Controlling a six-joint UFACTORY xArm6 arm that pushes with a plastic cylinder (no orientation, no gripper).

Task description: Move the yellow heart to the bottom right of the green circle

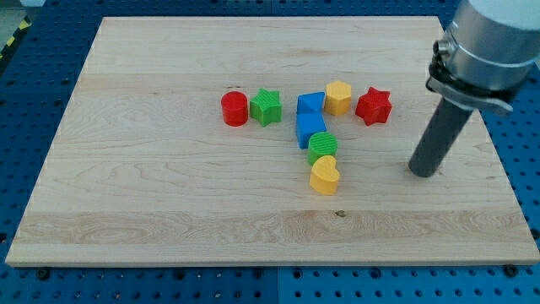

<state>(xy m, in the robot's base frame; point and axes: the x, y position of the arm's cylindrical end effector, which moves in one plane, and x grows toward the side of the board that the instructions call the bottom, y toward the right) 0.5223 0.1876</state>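
The small yellow plastic heart block (324, 176) lay touching the ribbed green plastic circle block (322, 146), directly below it. My tip (423, 173) stood well to the heart's right, touching nothing (it cannot grasp). The heart looked light, rigid and easily slid; I would push its right flank. No writing showed.

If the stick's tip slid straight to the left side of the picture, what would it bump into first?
Probably the yellow heart. My tip sits to the view's right of it at about the same height, with bare board between. Depth is hard to judge, so it might just miss.
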